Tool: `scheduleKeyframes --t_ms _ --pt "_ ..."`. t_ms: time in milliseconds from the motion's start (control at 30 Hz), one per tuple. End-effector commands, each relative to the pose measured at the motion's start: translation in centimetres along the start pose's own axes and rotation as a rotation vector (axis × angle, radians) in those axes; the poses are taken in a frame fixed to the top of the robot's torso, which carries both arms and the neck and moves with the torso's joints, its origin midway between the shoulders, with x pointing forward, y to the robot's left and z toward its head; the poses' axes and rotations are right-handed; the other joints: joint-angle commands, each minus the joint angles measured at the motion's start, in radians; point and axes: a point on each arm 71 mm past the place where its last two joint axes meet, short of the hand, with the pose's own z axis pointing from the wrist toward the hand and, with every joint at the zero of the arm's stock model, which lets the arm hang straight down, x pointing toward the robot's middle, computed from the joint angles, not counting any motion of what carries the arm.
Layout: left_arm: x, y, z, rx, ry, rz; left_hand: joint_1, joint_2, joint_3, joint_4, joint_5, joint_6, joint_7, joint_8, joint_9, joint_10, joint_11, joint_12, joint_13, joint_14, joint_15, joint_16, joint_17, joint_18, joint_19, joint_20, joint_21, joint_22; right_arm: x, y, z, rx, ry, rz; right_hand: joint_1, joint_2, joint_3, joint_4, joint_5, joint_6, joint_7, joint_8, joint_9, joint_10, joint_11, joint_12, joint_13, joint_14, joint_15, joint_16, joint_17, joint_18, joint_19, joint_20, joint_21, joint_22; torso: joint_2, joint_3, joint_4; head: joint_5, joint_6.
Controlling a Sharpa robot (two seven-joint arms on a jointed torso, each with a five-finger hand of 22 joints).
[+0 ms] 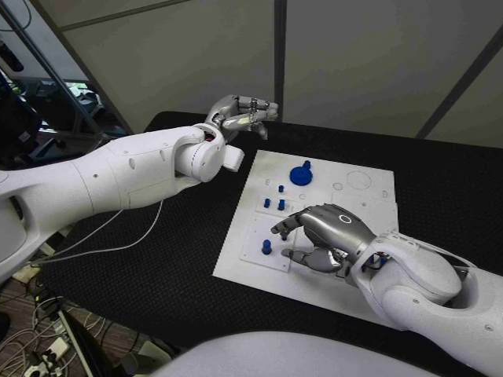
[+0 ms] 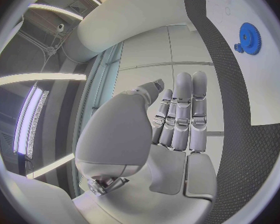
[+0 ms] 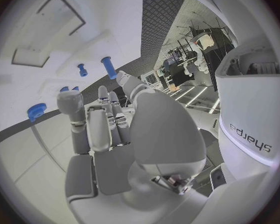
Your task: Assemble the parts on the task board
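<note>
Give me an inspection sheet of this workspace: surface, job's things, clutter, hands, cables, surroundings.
Surface: black table, bare around the board.
Job's things: white task board in the middle; blue round gear standing on its far part; small blue pegs on its left side.
Clutter: nothing seen.
Hands: left hand raised beyond the board's far left corner, holding nothing; right hand raised over the board's near part, fingers curled, grasp unclear.
Cables: white cable hanging at the table's left edge.
Surroundings: grey wall panels behind.
</note>
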Motion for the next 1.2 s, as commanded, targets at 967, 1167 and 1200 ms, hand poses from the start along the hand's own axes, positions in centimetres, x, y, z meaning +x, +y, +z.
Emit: scheduleKeyframes --t_ms 967,1167,1200 --pt "-0.1 0.4 -0.9 -0.008 0.017 0.002 0.002 0.003 0.0 -0.004 -0.004 -0.006 -0.003 0.007 -0.001 -0.007 0.0 0.007 -0.001 -0.007 0.002 -0.004 -0.002 -0.012 -0.006 0.001 -0.005 -0.001 -3.3 -9.4 -12.0 0.667 -0.038 0.219 -0.16 0.007 -0.39 0.268 0.179 0.095 -0.062 0.164 0.099 0.356 -0.08 1.08 1.129 0.084 -0.062 0.178 0.281 -0.044 0.176 -0.063 0.196 0.276 -0.028 0.0007 -0.0429 -0.318 0.028" --pt "0.1 0.4 -1.0 -0.006 0.022 0.0 -0.006 0.004 -0.004 0.0 -0.005 -0.007 -0.003 0.008 -0.001 -0.009 0.001 0.01 -0.001 -0.006 0.003 -0.003 -0.003 -0.012 -0.006 0.002 -0.006 -0.002 -2.0 -9.2 -11.7 0.68 -0.001 0.181 -0.172 0.015 -0.426 0.271 0.172 0.089 -0.062 0.175 0.11 0.358 -0.08 1.092 1.15 0.084 -0.061 0.18 0.284 -0.044 0.177 -0.062 0.198 0.279 -0.026 -0.0006 -0.0406 -0.341 0.024" --pt "0.1 0.4 -1.0 -0.006 0.023 0.0 -0.006 0.004 -0.004 0.0 -0.005 -0.007 -0.003 0.008 -0.001 -0.009 0.001 0.01 -0.001 -0.006 0.003 -0.003 -0.003 -0.012 -0.006 0.002 -0.006 -0.002 -1.7 -9.1 -11.6 0.68 0.004 0.176 -0.172 0.015 -0.427 0.271 0.172 0.089 -0.063 0.176 0.111 0.359 -0.08 1.092 1.151 0.084 -0.061 0.18 0.284 -0.044 0.177 -0.062 0.198 0.279 -0.026 -0.0011 -0.0404 -0.344 0.025"
